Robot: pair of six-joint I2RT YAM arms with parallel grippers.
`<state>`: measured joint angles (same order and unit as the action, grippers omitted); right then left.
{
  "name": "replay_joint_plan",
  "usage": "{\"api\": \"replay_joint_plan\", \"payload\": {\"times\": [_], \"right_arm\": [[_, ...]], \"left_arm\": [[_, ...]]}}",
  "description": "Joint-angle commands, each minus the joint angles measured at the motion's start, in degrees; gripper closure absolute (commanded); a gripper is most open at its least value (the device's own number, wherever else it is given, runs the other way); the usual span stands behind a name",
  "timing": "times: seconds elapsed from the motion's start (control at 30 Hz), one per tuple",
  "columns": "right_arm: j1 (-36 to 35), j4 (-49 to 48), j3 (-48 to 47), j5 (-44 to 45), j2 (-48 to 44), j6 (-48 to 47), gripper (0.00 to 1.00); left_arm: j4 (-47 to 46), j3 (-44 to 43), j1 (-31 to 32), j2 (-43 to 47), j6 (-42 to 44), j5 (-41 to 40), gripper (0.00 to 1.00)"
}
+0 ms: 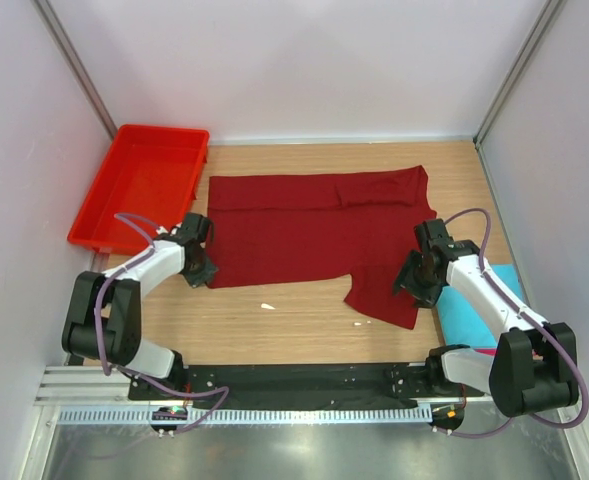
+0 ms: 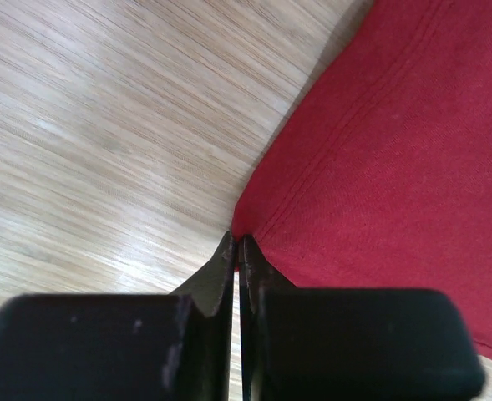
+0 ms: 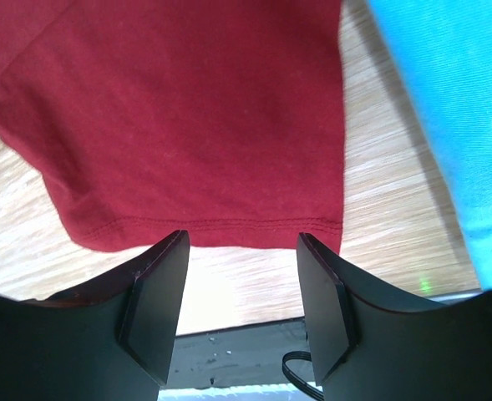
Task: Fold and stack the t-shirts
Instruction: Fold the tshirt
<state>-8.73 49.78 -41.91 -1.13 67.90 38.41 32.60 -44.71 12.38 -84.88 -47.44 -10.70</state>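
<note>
left pincer (image 2: 236, 244) is clamping together on the 7 o'clock corner of the maroon t-shirt (image 1: 314, 225). right pincer (image 3: 241, 242) is standing apart over its near hem. the shirt is lying spread at the centre of the table (image 1: 304, 335). a turquoise t-shirt (image 1: 471, 318) is lying at 4 o'clock and a red tray (image 1: 99, 190) is sitting at 10 o'clock.

I see the dark maroon cloth t-shirt (image 1: 304, 235) flat on the wooden table (image 1: 304, 325), red plastic tray (image 1: 139, 190) left, turquoise t-shirt (image 1: 464, 322) right.
</note>
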Motion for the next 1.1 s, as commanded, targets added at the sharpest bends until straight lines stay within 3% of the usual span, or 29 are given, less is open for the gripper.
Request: {"api": "replay_joint_plan", "payload": {"times": [0.0, 0.3, 0.6, 0.7, 0.73, 0.8, 1.07], "right_arm": [[0.12, 0.32, -0.37, 4.37, 0.04, 2.36, 0.41], [5.47, -5.12, 4.29, 8.60, 3.46, 4.65, 0.51], [6.27, -11.36, 7.45, 5.80, 8.28, 3.51, 0.52], [6.27, -14.61, 9.74, 2.80, 9.71, 4.91, 0.69], [6.18, -15.93, 10.35, 1.84, 9.36, 5.35, 0.85], [6.27, -16.82, 11.41, 1.83, 7.52, 5.97, 0.99], [6.27, 1.53, 4.57, 5.78, -9.08, 7.47, 0.99]], "left_arm": [[0.00, -0.20, -1.57, 0.59, 1.64, -4.24, 1.00], [0.62, 1.02, -2.19, 5.33, 2.36, -3.71, 1.00], [0.45, 1.82, -2.10, 7.45, 2.35, -1.43, 1.00], [0.36, 1.99, -2.19, 8.24, 2.44, -1.69, 1.00], [0.62, 1.82, -2.19, 8.68, 2.44, -1.43, 1.00], [1.23, 1.56, -2.19, 9.12, 2.27, -0.99, 1.00], [10.46, 1.55, -2.19, 15.26, -6.87, -2.65, 1.00]]}}
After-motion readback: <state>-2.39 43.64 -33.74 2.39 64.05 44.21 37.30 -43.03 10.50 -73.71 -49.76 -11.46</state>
